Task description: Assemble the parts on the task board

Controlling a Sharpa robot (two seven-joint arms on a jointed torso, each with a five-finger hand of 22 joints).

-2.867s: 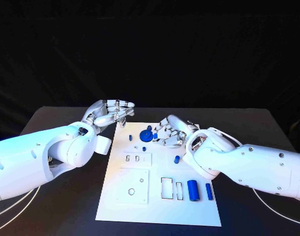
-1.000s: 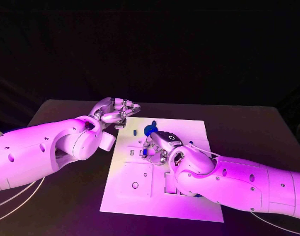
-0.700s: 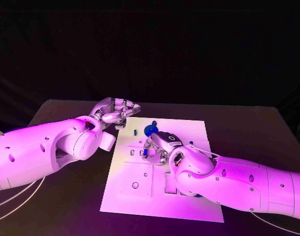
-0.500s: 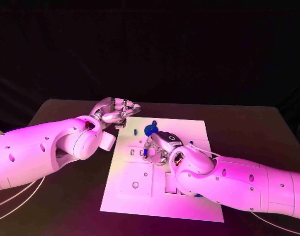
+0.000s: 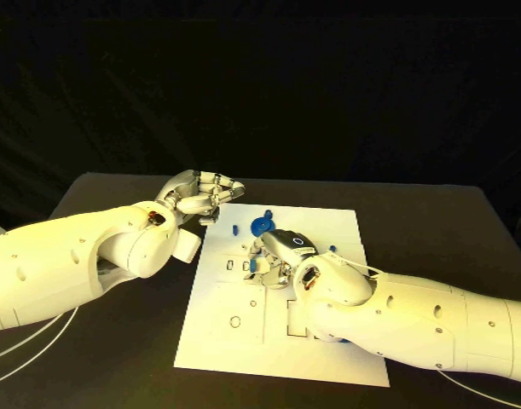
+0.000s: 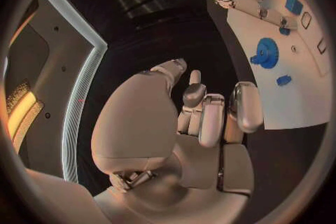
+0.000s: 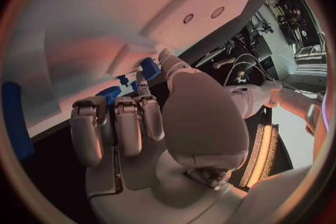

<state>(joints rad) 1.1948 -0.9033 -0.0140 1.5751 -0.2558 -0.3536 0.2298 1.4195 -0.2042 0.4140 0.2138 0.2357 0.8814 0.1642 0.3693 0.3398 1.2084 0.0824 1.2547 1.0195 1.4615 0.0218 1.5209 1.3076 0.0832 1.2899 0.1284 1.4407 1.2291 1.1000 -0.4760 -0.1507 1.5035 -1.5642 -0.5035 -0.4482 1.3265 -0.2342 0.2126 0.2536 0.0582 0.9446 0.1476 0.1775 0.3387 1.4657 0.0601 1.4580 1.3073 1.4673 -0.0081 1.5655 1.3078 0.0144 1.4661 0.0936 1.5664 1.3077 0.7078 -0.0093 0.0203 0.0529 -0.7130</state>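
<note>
The task board [image 5: 334, 223] lies flat on the black table [image 5: 457, 221], its long axis running away from the robot, the near short edge toward the robot's body. At the far end of the board a blue gear [image 5: 259, 226] lies flat, and a small blue part [image 5: 232, 227] sits just beside it, toward the left hand.

The right hand [image 5: 275, 253] is over the middle of the board, palm down, with the right arm [image 5: 420, 319] stretching across the near right part of the board and covering it. In the right wrist view its thumb and a finger [image 7: 143, 89] pinch a small blue piece [image 7: 150, 68] close against the board's surface; which way the piece points cannot be told. The other fingers curl in side by side. A long blue part [image 7: 15, 117] lies on the board nearby in that view.

The left hand [image 5: 199, 198] hovers at the board's far left corner, off its edge, fingers curled into the palm with nothing in them. The left wrist view shows the curled fingers [image 6: 210, 115] and, beyond them, the gear and the small part on the white board.
</note>
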